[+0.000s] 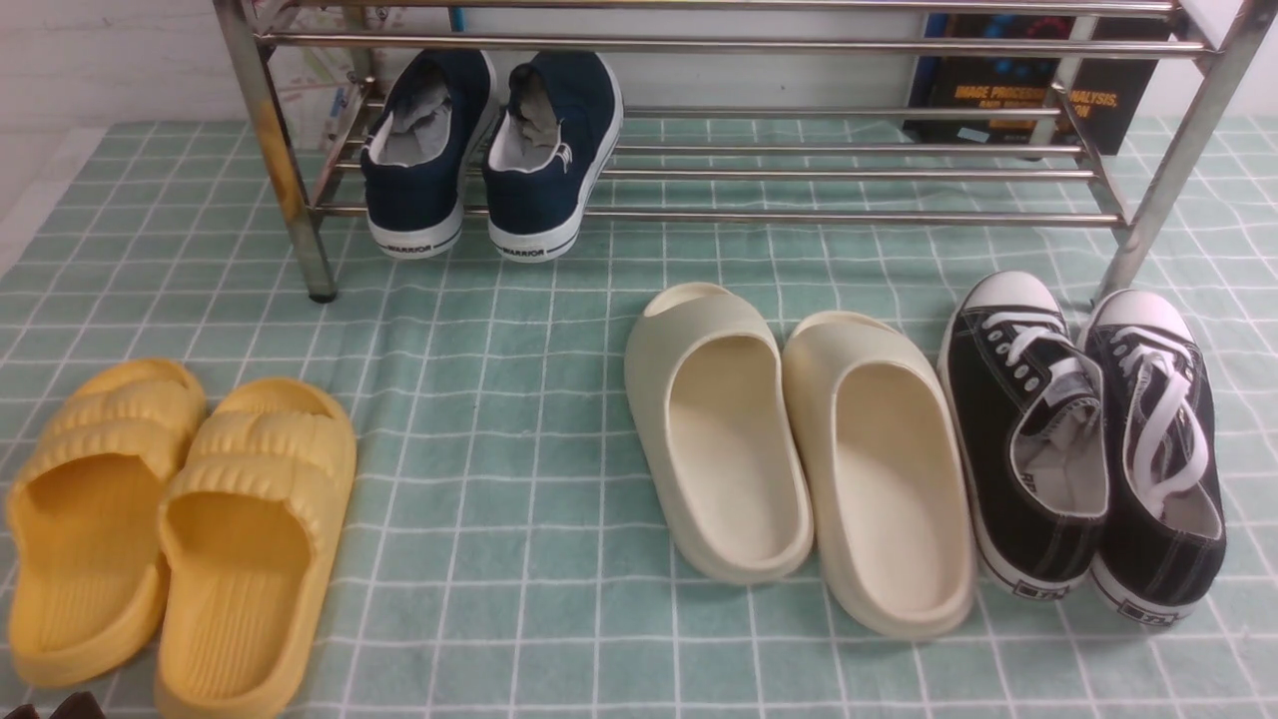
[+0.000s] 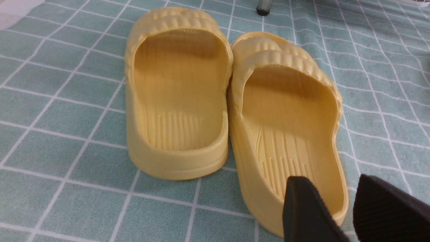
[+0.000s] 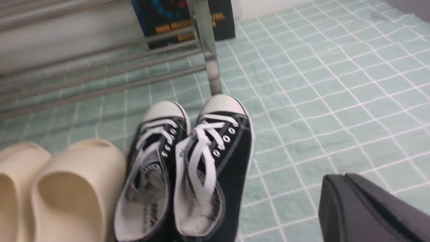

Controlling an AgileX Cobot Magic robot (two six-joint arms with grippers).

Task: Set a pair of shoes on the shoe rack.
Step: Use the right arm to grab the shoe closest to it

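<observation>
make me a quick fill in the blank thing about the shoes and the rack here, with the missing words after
1. The navy slip-on sneakers rest on the ____ shelf of the chrome metal shoe rack.
2. The ridged slides at the robot's far left are ____.
3. Between those and the black canvas lace-up sneakers lie two smooth ____-coloured slides.
4. The black sneakers' laces are ____.

Missing words: bottom; yellow; cream; white

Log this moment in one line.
black sneakers: on cloth, off rack | left hand: open, empty | right hand: shut, empty
</observation>
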